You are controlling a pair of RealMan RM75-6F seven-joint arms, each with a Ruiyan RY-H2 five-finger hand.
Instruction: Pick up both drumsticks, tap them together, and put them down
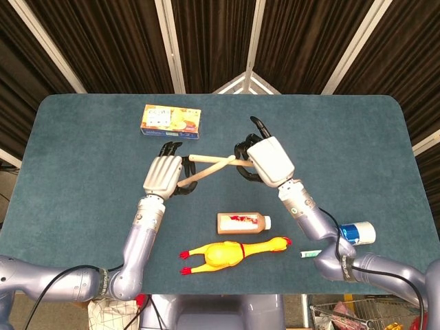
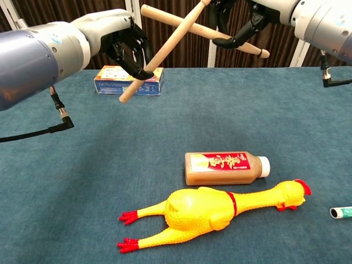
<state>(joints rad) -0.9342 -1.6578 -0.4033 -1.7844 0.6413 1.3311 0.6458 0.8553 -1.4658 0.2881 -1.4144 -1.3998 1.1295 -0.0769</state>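
Step in hand: tapping, judged from crossed sticks held aloft over the tabletop [image 1: 82, 172]; setting down not yet done.
Left robot hand [image 1: 163, 174]: fingers curled tight round the left drumstick [image 2: 165, 52], clamped near its butt end.
Right robot hand [image 1: 267, 160]: clamped on the right drumstick [image 2: 181, 23], one finger sticking out toward 12 o'clock in the head view.
Left drumstick axis: in the head view, long axis from about 8 o'clock up to 2 o'clock, tip toward the right robot hand.
Right drumstick axis: in the head view, nearly level, free end pointing to 9 o'clock, slightly tilted.
Contact: shafts cross in both views at mid-air; touching or just apart, cannot tell.
Doing it well: keep both grips firm, strike shaft on shaft with a short light stroke, avoid finger contact at the crossing.
Clearance below: bottle [image 2: 224, 168] and rubber chicken [image 2: 209, 209] at 6 o'clock, box [image 1: 170, 121] at 11 o'clock; pick bare felt for set-down.
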